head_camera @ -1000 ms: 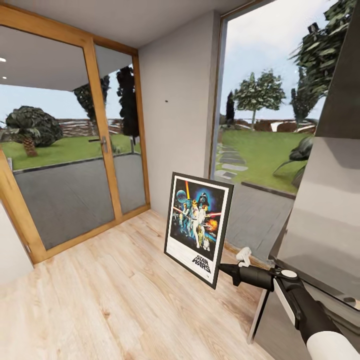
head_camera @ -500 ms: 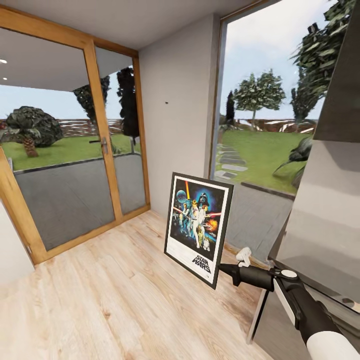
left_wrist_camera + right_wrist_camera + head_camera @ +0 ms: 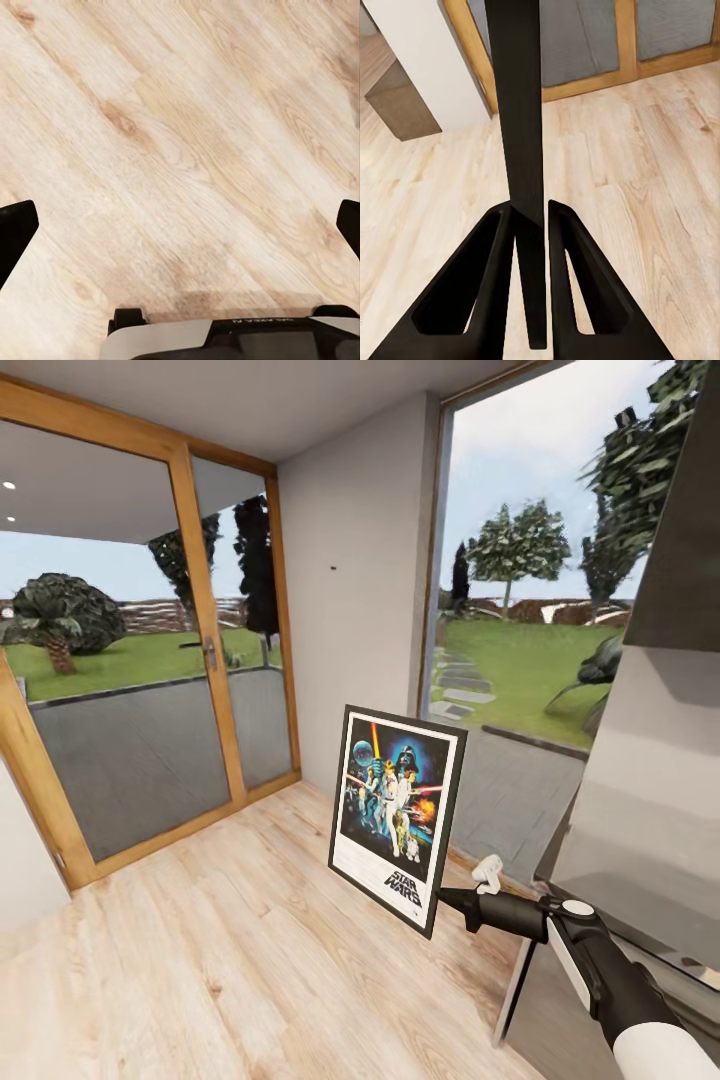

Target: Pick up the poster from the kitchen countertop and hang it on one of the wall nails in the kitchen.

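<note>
The Star Wars poster [image 3: 398,815] hangs upright above the wooden floor, its artwork facing me. My right gripper [image 3: 446,900] is shut on the lower right edge of its black frame. In the right wrist view the frame's thin black edge [image 3: 519,112] runs up from between the two fingers [image 3: 487,285], with the right gripper [image 3: 531,214] pinched on it. A tiny dark wall nail [image 3: 333,568] sits high on the light-grey wall panel, above and left of the poster. My left gripper [image 3: 180,232] is open over bare floor, with its dark fingertips [image 3: 15,234] wide apart.
A grey kitchen unit [image 3: 650,810] with a dark upper cabinet [image 3: 690,560] crowds my right side. Wood-framed glass doors [image 3: 205,650] fill the left wall, and a tall window [image 3: 520,610] stands right of the wall panel. Light wooden floor [image 3: 220,950] stretches ahead.
The whole picture has shifted slightly, so the camera moved a little. The poster and my right arm keep their place in the head view.
</note>
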